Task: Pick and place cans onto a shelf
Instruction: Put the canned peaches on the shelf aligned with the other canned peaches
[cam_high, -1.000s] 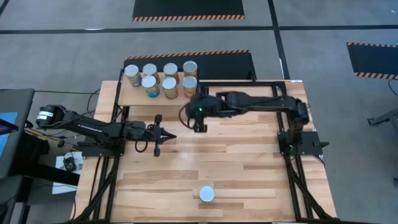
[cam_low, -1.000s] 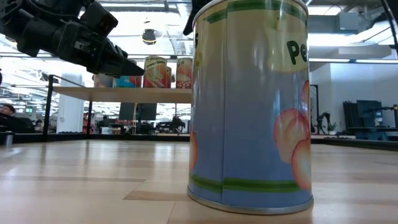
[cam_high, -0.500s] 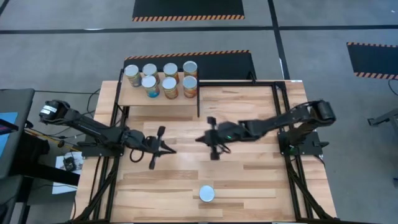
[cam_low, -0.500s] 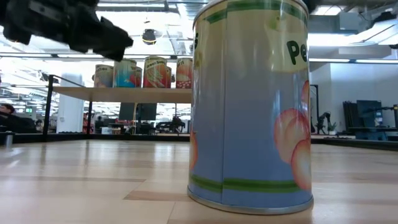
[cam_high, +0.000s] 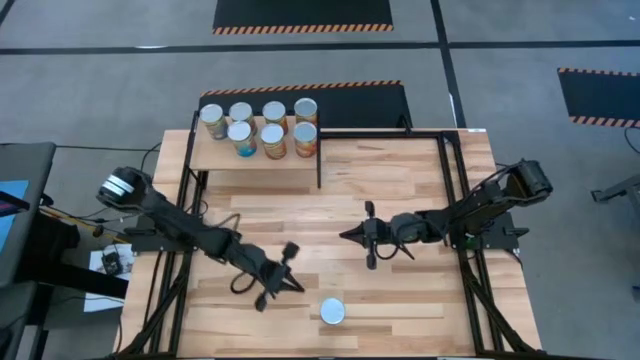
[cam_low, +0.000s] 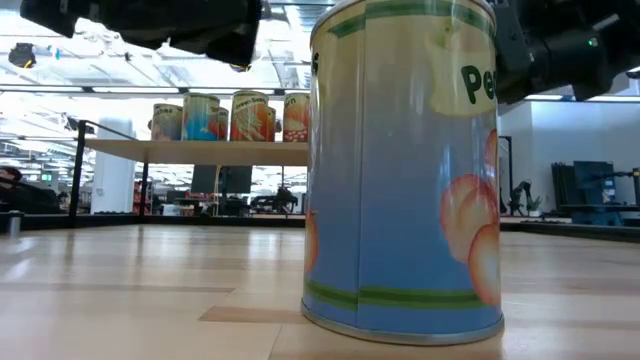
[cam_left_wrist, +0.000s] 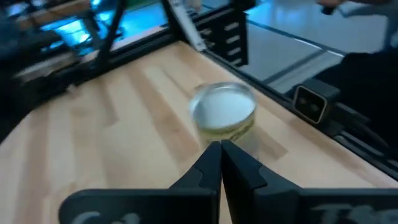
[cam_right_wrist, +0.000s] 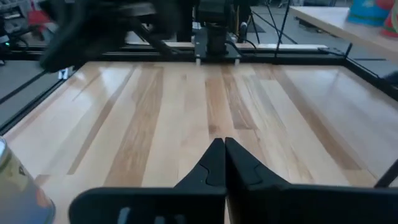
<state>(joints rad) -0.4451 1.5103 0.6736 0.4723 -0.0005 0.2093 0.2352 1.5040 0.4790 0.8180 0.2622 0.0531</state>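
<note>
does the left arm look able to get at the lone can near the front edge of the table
Probably yes. The left gripper sits just left of the lone can with bare table between them, but its fingers are shut and would need to open. The right gripper waits farther back.

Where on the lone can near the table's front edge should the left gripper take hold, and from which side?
Grip the can across its round side wall, below the silver lid. It stands upright with open tabletop around it, so the left gripper, already beside it, could come in level from that side.
</note>
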